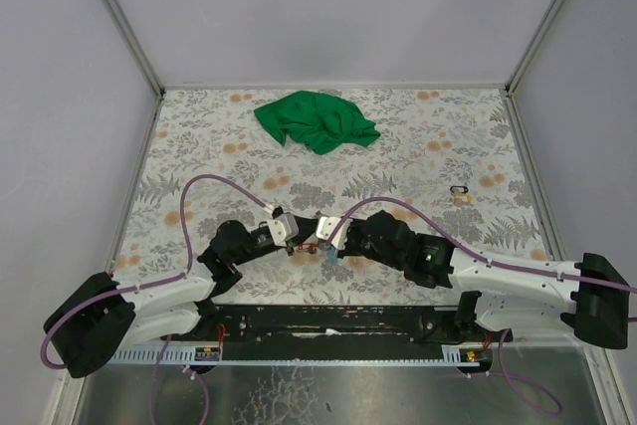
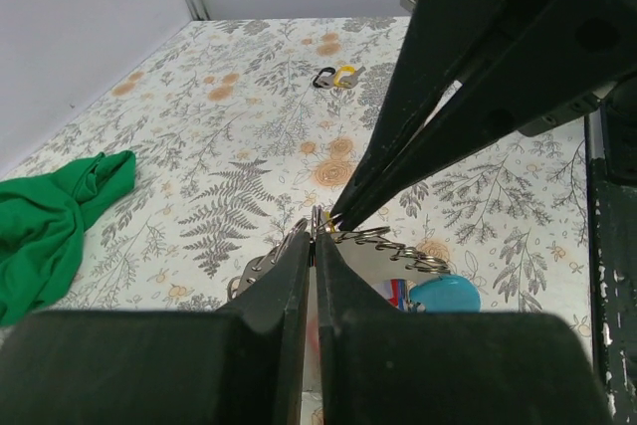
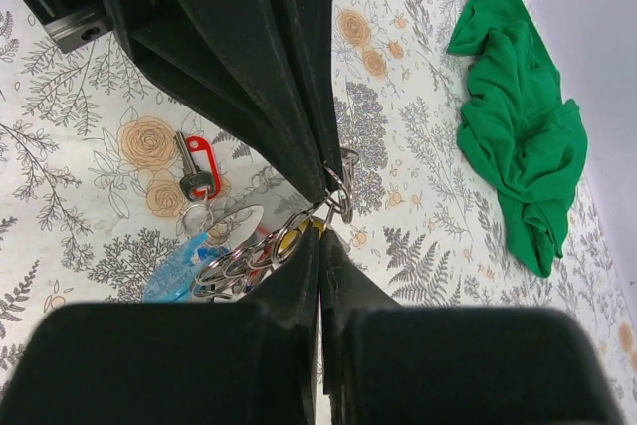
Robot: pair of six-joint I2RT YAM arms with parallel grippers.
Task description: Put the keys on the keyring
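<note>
Looking nearest first, over the near middle of the bench [image 1: 199, 136]: finds the left pincer [image 1: 305, 243] and the right pincer [image 1: 324, 240] tip to tip, both closed tight. Grips the keyring [image 3: 244, 261] from two sides, with the left fingers [image 3: 279, 97] pinched on a small loop at one end and the right fingers [image 2: 448, 97] pinched just beside them on the grey wire. Trails the rest of the keyring, in overlapping coils, down from the tips and high over the floral cover. Places both keys right there below the pincers: the red-tagged key [image 3: 202, 161] flat on the cover just beyond the coils, the light blue-tagged key [image 3: 174, 261] touching the coils and partly under them. Cannot tell whether either key is threaded onto the loop. Sets a tiny dark-and-yellow item [image 1: 460, 193] well apart from all this, farther back on the right side. Ends with a crumpled green cloth [image 1: 317, 121] farthest off, near the back wall
</note>
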